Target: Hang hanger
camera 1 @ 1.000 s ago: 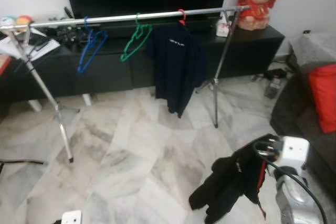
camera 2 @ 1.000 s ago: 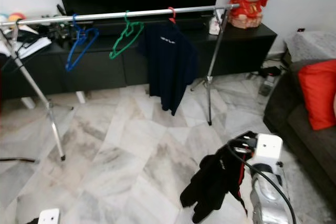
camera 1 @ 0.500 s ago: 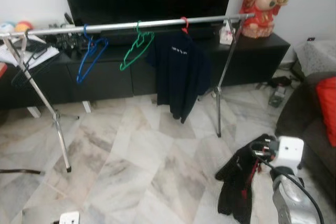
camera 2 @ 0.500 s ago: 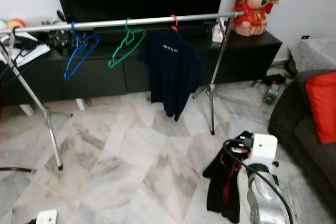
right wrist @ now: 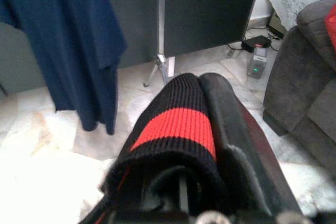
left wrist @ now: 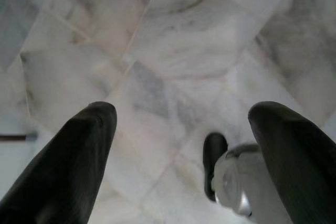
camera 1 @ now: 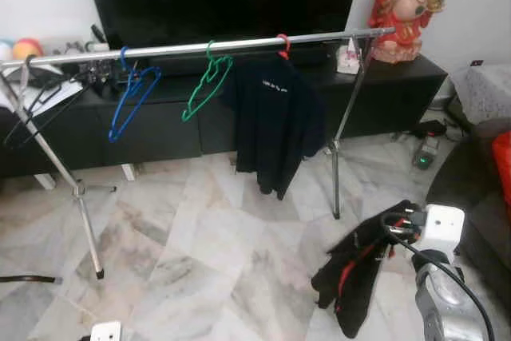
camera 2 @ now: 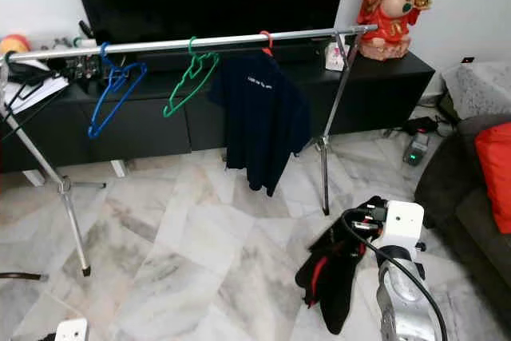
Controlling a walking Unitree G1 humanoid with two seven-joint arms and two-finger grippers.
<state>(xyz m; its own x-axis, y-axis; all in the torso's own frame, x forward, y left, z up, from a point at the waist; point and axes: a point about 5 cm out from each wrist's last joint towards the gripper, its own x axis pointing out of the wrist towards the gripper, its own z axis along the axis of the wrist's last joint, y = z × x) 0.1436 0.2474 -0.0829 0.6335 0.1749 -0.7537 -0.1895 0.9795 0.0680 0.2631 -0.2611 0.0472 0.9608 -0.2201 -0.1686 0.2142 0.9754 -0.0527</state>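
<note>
Left eye view shows the clothes rail [camera 1: 200, 44] ahead across the marble floor [camera 1: 200, 229]. The right gripper [camera 1: 399, 225] clamps a black-and-red garment [camera 1: 351, 273], low; its hanger is hidden. The left gripper [left wrist: 178, 145] gapes. Carrying, I judge; next, approach and lift.

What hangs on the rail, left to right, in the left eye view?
black hanger → blue hanger → green hanger → navy shirt on its red hanger.

Black garment with red trim [camera 1: 355, 273] — hanging limp from the right claw [right wrist: 181, 182], above the floor.
</note>
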